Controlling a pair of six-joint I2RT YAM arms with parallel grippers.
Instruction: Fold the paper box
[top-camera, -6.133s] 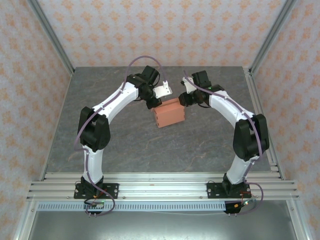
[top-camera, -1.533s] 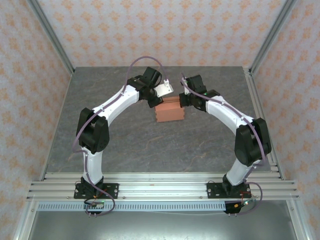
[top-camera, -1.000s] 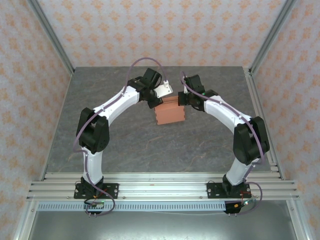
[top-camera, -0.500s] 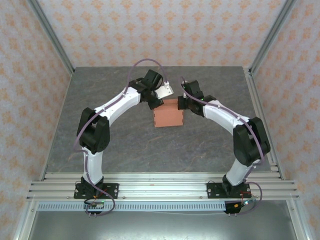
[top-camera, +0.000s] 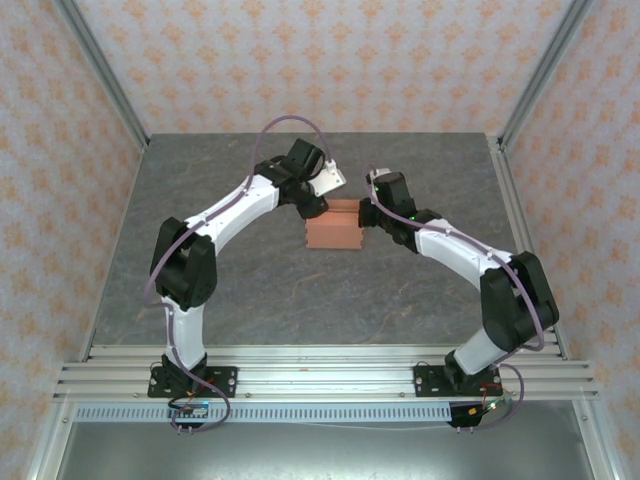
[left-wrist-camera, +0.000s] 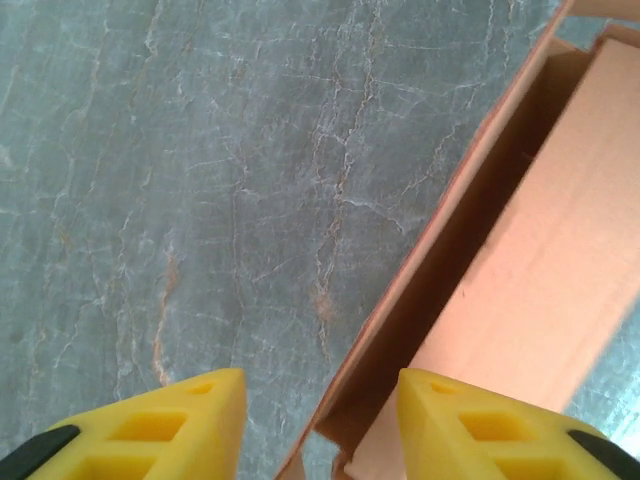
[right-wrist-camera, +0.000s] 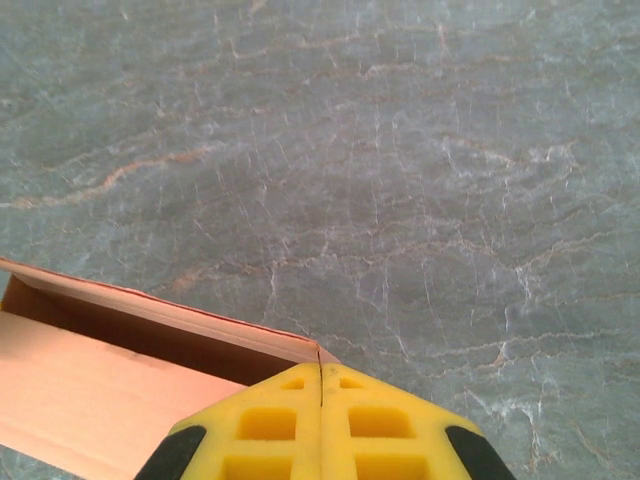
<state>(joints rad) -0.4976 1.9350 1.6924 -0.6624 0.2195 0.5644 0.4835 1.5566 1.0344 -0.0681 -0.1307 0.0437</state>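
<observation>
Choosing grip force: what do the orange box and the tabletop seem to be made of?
Paper box: thin matte card, seemingly; its walls show slim cut edges. Tabletop: grey, veined like stone, perhaps only a printed laminate.

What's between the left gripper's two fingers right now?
In the left wrist view, mostly bare table; the paper box pokes its wall edge into the gap of the left gripper.

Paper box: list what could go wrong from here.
1. The right gripper seems to pinch the paper box only at a wall's corner; the thin card may slip out or tear.
2. The left gripper straddles a wall with jaws open; closing could crush it inward.
</observation>
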